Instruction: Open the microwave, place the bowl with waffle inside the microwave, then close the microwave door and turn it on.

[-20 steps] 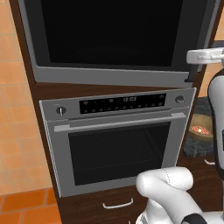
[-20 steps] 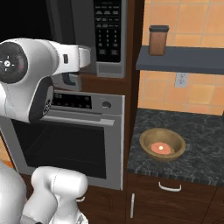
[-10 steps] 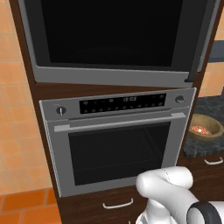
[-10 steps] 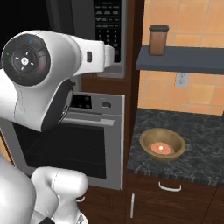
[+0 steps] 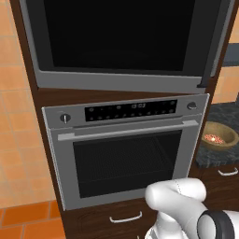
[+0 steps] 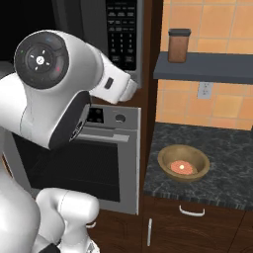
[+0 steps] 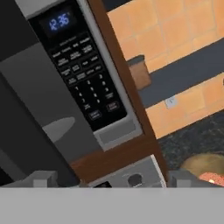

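Note:
The microwave's keypad (image 7: 83, 83) with its lit clock fills the upper left of the hand view, and the keypad (image 6: 121, 29) also appears above my arm. The microwave door (image 5: 121, 42), dark glass in a grey rim, stands swung partly out, its black handle (image 5: 214, 46) at the right edge. On the dark counter to the right sits the tan bowl (image 6: 183, 163) (image 5: 218, 136) (image 7: 203, 164) with the reddish waffle (image 6: 181, 167) in it. My gripper (image 7: 113, 180) is open in front of the keypad's lower edge, fingertips far apart and nothing between them.
A silver oven (image 5: 126, 158) with two knobs sits under the microwave. A brown canister (image 6: 178, 45) stands on a dark shelf (image 6: 212, 66) above the speckled counter (image 6: 217, 141). My arm's big joint (image 6: 44, 59) blocks the left of the right base view.
The hand has left the door's handle edge at the right of the left base view. The arm's joint has swung closer and larger in the right base view.

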